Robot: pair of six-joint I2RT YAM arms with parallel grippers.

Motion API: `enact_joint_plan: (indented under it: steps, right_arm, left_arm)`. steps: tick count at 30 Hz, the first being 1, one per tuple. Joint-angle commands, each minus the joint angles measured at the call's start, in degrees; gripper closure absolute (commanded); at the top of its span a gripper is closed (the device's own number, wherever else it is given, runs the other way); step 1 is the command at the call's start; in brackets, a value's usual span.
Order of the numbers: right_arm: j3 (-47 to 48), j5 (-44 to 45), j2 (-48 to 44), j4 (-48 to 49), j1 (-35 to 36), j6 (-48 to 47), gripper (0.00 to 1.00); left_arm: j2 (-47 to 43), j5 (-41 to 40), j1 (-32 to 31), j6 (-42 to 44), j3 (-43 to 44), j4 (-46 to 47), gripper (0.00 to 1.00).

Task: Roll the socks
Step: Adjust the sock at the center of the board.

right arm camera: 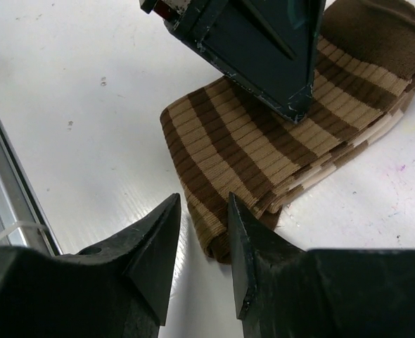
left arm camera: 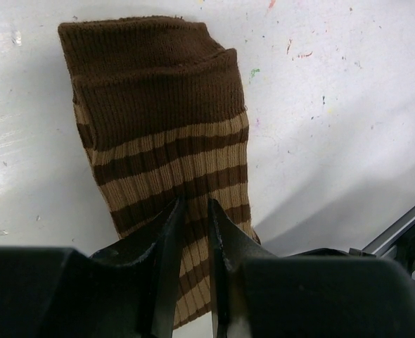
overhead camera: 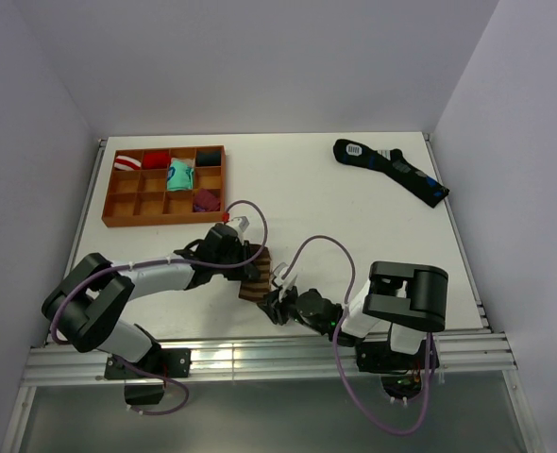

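Note:
A brown sock with tan stripes [overhead camera: 258, 274] lies folded on the white table near the front, between both grippers. In the left wrist view the sock [left arm camera: 158, 105] stretches away with its plain brown cuff at the far end. My left gripper [left arm camera: 193, 204] is shut to a narrow slit, and its tips rest on top of the striped part. It shows as a dark wedge [right arm camera: 264, 49] in the right wrist view. My right gripper [right arm camera: 204, 201] is open, low on the table, with the sock's folded end [right arm camera: 218, 236] just between its fingertips.
A wooden tray [overhead camera: 118, 203] with several compartments stands at the back left and holds several rolled socks. A dark blue sock pair [overhead camera: 392, 170] lies flat at the back right. An aluminium rail [overhead camera: 260, 354] runs along the near edge.

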Motion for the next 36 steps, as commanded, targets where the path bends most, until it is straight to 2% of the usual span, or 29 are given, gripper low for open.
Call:
enact_joint_plan:
  steps: [1, 8, 13, 15, 17, 22, 27, 31, 36]
  right_arm:
    - [-0.7, 2.1, -0.2, -0.6, -0.3, -0.9, 0.59]
    - [0.8, 3.8, 3.2, -1.9, 0.3, -1.8, 0.52]
    - [1.0, 6.2, 5.4, -2.6, 0.8, -1.8, 0.52]
    - [2.0, 7.0, 5.8, -4.0, 1.1, -2.1, 0.53]
    - [3.2, 8.6, 6.3, -6.4, 1.5, -2.4, 0.61]
    - [4.5, 11.1, 6.5, -9.3, 2.2, -1.8, 0.71]
    - [6.1, 10.5, 4.0, -15.1, 2.3, 1.1, 0.8]
    - [10.9, 6.9, 1.6, -24.8, 1.5, 4.0, 0.86]
    - [12.3, -3.7, -4.2, -33.9, -2.1, 8.1, 0.88]
  left_arm:
    - [0.6, 0.2, 0.3, 1.5, 1.6, -0.3, 0.75]
    - [1.1, 0.8, 0.9, 1.5, 2.2, -0.6, 0.74]
    - [1.4, 1.2, 1.5, 1.5, 3.0, -0.9, 0.74]
    - [1.3, 1.6, 1.6, 1.5, 3.2, -0.8, 0.74]
    - [1.4, 1.8, 1.6, 1.5, 3.4, -1.0, 0.74]
    - [1.0, 1.9, 1.6, 1.4, 3.2, -0.9, 0.74]
    - [1.2, 1.7, 1.7, 1.6, 2.8, -0.4, 0.74]
    - [1.2, 1.6, 1.7, 1.8, 2.2, 0.7, 0.75]
    - [0.0, 2.2, 1.7, 1.8, 0.9, 3.3, 0.75]
